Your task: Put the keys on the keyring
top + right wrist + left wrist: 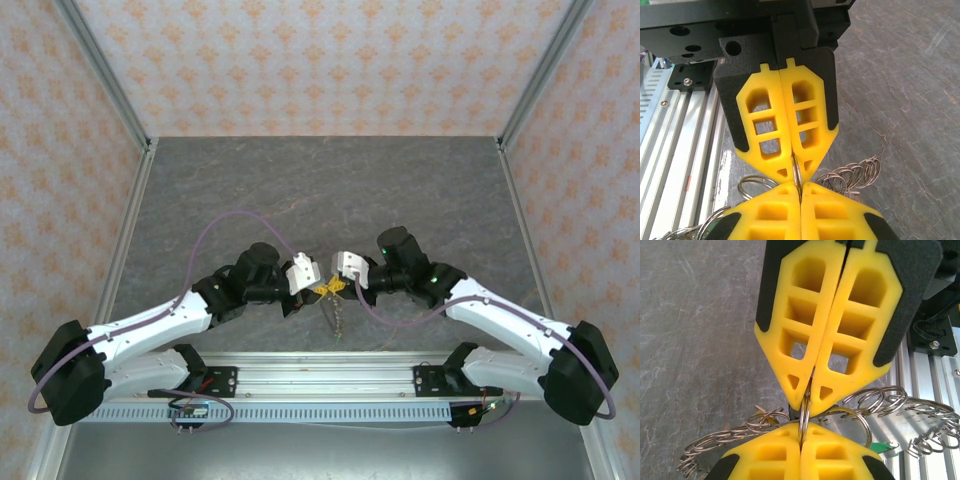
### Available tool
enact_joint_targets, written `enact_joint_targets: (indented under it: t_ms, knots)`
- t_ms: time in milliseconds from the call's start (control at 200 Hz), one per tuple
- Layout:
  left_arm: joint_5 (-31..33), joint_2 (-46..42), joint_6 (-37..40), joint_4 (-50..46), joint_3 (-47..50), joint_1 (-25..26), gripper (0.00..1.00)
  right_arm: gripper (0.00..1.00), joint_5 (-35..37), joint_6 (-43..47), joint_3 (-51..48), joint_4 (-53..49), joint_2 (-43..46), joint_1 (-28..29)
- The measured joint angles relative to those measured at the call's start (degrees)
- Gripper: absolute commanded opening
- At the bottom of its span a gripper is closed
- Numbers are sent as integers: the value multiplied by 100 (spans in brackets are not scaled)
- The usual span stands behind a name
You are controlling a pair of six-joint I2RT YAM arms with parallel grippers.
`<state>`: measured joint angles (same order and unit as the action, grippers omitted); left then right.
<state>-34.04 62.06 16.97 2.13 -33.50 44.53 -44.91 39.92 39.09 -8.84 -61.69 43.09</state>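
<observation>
Low centre of the top view, the left gripper and right gripper meet tip to tip. Both are clamped tight on one ring of the keyring — its looped chain trails over the desk.

Left fingers and right fingers, both pressed closed, meet tip to tip.

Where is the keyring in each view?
Top camera: centre, keyring hanging toward the rail.
Left wrist: lower centre, pinched edge-on between yellow fingers, links spreading both ways.
Right wrist: lower centre, edge-on, links either side.
Landmark: metal rail, right in left wrist, left in right wrist.
</observation>
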Motion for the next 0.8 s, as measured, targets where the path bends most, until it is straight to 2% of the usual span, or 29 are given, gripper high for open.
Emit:
enact_joint_targets:
  t_ms: [65,210,275,365,801]
  knots:
    - [2,-37,-70,190,92,11,0,12,39,-74,-114,166,87,2]
    - [72,-179,-214,376,299,11,0,13,164,-293,-466,553,273,2]
    - [74,-223,-256,428,369,11,0,11,199,-409,-605,728,275,0]
    - [116,-256,-304,503,461,11,0,1,205,-586,-776,988,291,0]
    - [210,-201,-656,1036,780,9,0,1,227,-1451,-1388,2218,127,-7]
